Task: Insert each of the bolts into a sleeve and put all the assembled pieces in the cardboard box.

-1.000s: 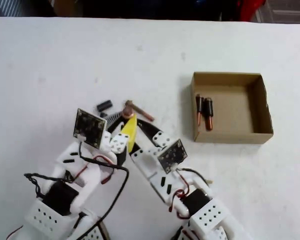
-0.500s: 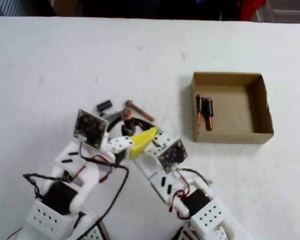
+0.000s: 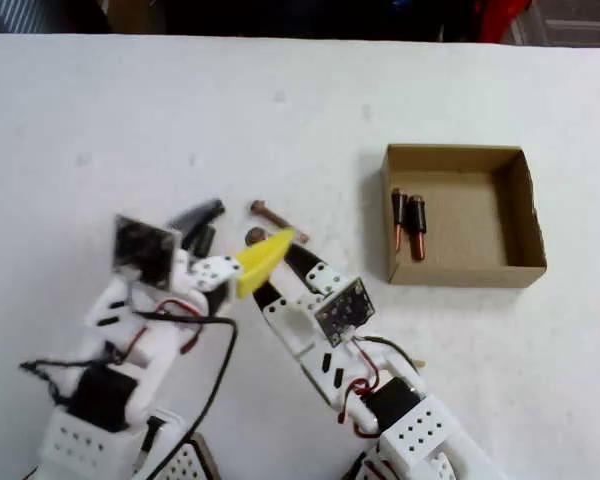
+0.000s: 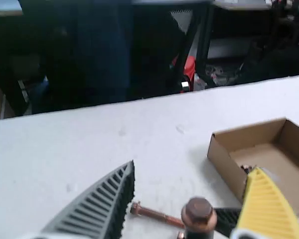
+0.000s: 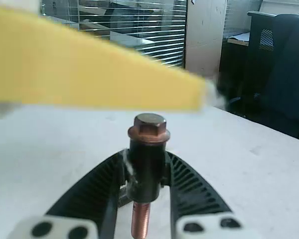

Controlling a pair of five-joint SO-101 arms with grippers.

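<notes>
My right gripper [image 3: 260, 246] is shut on a black sleeve [image 5: 147, 164] held upright, with a copper bolt [image 5: 149, 127] pushed through it and its tip showing below. My left gripper [image 3: 248, 226] stands wide open around that piece without touching it. Its yellow finger [image 3: 261, 260] is on one side and its dark ribbed finger [image 3: 196, 214] on the other. A loose copper bolt [image 3: 278, 220] lies on the table just behind. The cardboard box [image 3: 525, 215] to the right holds two assembled pieces [image 3: 408, 226].
A small dark part [image 3: 202, 240] lies by the left gripper's dark finger; I cannot tell whether it is a sleeve. The white table [image 3: 300, 110] stretches bare behind the arms. The box's near wall [image 4: 224, 164] stands close to the loose bolt [image 4: 154, 214].
The left gripper has opened off the bolt head, its yellow finger swinging out, and the left arm has drawn back to the left. The right gripper keeps holding the sleeve with the bolt.
</notes>
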